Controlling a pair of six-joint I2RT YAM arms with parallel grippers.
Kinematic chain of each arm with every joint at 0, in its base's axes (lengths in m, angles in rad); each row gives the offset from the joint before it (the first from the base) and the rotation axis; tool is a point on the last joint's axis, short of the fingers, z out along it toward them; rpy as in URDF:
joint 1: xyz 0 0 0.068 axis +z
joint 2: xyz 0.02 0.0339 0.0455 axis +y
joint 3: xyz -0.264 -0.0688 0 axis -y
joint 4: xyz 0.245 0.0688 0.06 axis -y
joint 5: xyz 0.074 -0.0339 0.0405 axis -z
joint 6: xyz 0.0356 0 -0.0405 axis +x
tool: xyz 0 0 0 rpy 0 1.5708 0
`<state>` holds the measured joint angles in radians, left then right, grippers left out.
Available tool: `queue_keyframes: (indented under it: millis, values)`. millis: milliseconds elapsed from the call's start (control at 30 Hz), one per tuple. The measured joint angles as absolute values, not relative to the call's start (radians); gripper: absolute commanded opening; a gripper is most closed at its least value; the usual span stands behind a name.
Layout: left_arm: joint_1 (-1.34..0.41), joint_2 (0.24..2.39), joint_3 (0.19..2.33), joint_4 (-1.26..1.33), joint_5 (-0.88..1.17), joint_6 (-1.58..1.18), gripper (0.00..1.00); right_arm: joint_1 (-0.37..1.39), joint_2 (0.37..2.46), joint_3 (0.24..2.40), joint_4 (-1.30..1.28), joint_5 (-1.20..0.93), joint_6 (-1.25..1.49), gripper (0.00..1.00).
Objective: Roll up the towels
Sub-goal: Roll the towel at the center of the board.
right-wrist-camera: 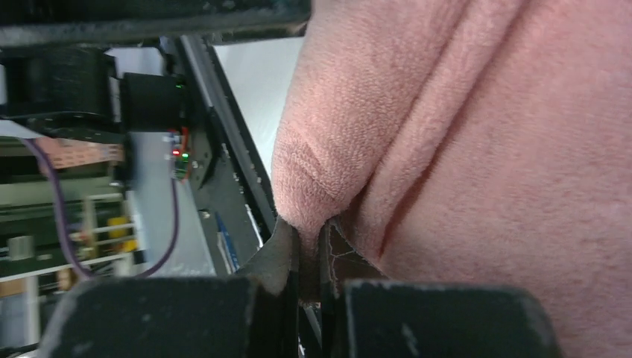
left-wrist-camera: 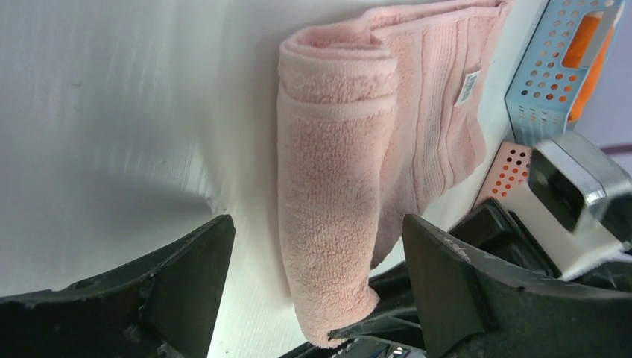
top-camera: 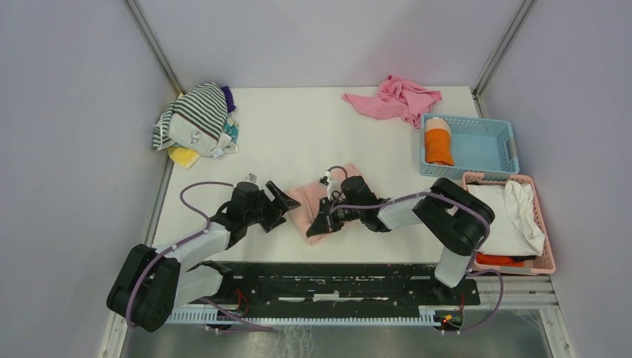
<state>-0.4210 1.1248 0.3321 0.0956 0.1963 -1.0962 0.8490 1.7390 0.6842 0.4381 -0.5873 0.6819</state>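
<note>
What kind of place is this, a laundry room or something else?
Probably a robot test cell, not a laundry room: a white table boxed in by plain lilac panel walls, two black robot arms bolted at its near edge handling a pale pink terry towel, and a blue plastic basket.

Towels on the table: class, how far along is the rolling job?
Done: an orange rolled cloth towel lies in the blue plastic basket. In hand: the pale pink terry towel is only partly rolled; the right end effector is shut on its edge, the left end effector open, facing it. Left: finishing this roll, perhaps also the bright pink cloth at the back.
</note>
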Motion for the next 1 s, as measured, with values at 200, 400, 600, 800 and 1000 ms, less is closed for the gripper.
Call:
queue_keyframes:
  millis: [200, 400, 600, 800, 1000]
  values:
    - [-0.421, 1.161, 0.314, 0.131, 0.228, -1.112, 0.89, 0.760, 1.911, 0.603, 0.839, -0.783, 0.957, 0.01]
    - [-0.411, 1.272, 0.363, 0.189, 0.248, -1.114, 0.85, 0.716, 1.975, 0.567, 0.985, -0.854, 1.077, 0.00]
    - [-0.405, 1.402, 0.446, 0.226, 0.264, -1.114, 0.76, 0.701, 1.966, 0.562, 0.909, -0.864, 1.051, 0.01]
    - [-0.405, 1.484, 0.477, 0.268, 0.275, -1.113, 0.49, 0.688, 1.908, 0.574, 0.741, -0.856, 0.971, 0.03]
    - [-0.404, 1.517, 0.477, 0.271, 0.279, -1.113, 0.18, 0.691, 1.798, 0.636, 0.428, -0.784, 0.814, 0.14]
